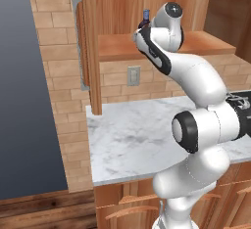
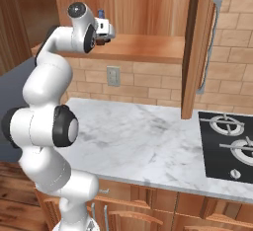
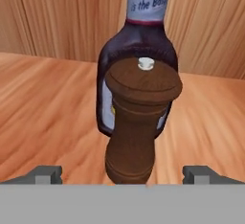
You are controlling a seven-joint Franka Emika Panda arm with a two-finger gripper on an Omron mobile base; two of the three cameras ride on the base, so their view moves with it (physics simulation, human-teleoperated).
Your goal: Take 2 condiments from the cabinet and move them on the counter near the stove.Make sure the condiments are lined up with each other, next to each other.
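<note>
A bottle and a grinder [image 3: 136, 74] stand on the cabinet shelf [image 3: 43, 108]; the open gripper [image 3: 122, 175] straddles the brown one [image 3: 139, 122], probably to grasp it.

Brown grinder [image 3: 139, 122], dark bottle [image 3: 136, 41] with blue cap [image 1: 146, 13], grey-veined white marble counter [image 2: 143, 136].

The dark bottle [image 3: 136, 50], beyond the fingertips and behind the brown grinder [image 3: 139, 122], reads "The Sauce is the Boss" on its neck label, cut off.
</note>
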